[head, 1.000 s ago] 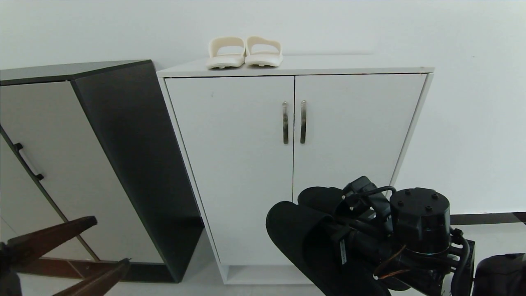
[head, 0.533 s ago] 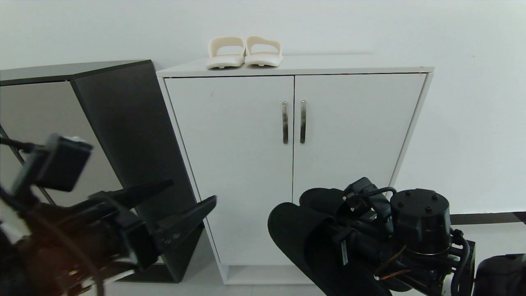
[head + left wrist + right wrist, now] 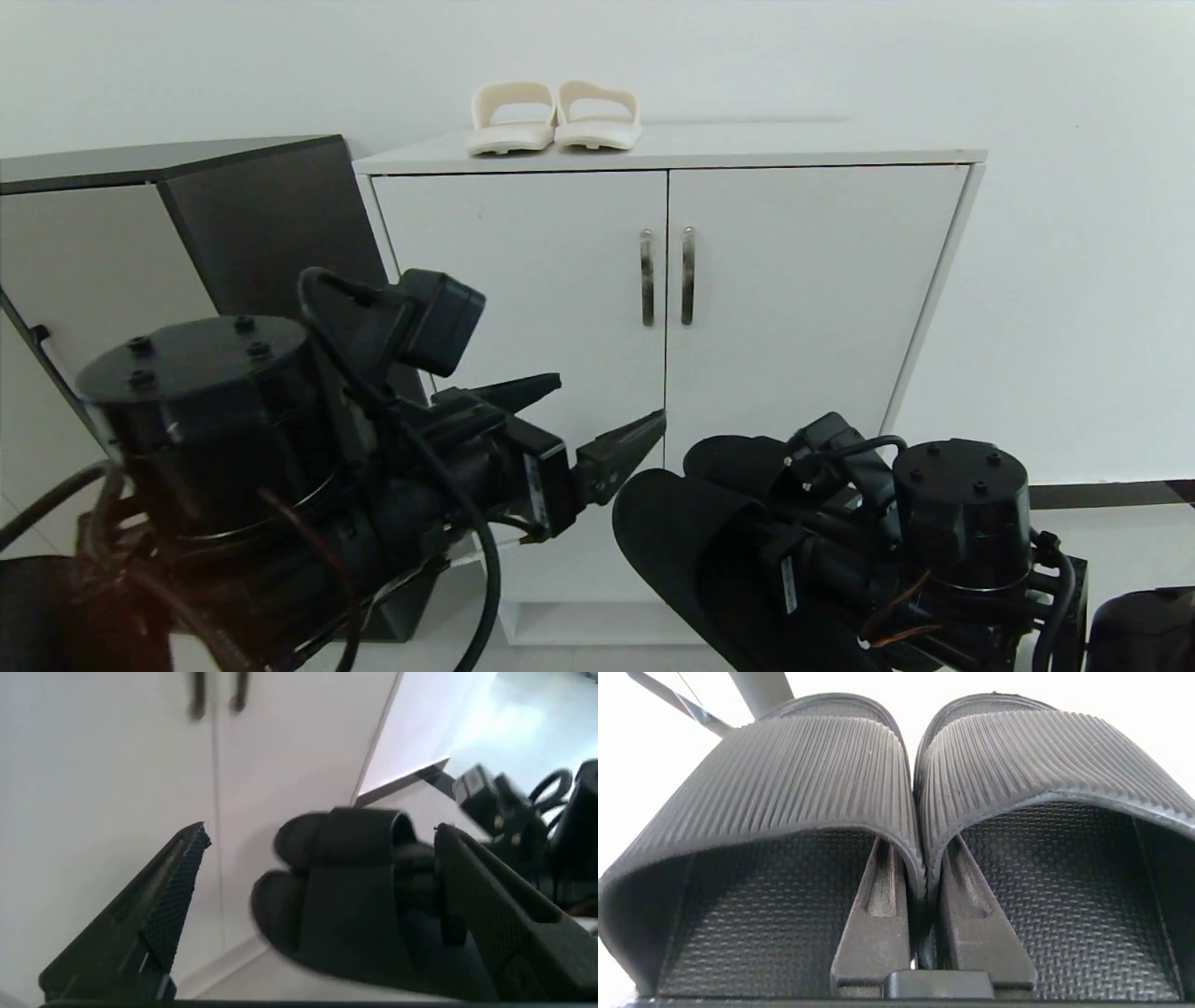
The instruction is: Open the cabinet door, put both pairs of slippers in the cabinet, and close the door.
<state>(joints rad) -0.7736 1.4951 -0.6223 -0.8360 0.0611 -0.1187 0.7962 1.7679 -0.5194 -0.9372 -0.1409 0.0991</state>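
A dark cabinet (image 3: 271, 215) stands off to the left of the left claw (image 3: 611, 397) and has no part in the job. The left claw is spread wide with nothing between its fingers. It hangs in front of the white cabinet (image 3: 523, 280), level with the lower half of the left door. That looks like a free hand kept ready for the door.

Up and slightly to the right of this claw are the two handles (image 3: 646, 277), side by side at the seam of the two doors, both of which are shut. Higher up, on the cabinet top, the cream slippers (image 3: 555, 117) sit as a neat pair with heels toward the robot.

Just to the right of the left claw and a little below it are the black slippers (image 3: 691, 523), held in the air. The right claw (image 3: 924, 924) has one finger inside each slipper and pinches their two inner walls together. This lets one grip carry the pair. Nothing is in the cabinet yet, so opening a door is probably next.
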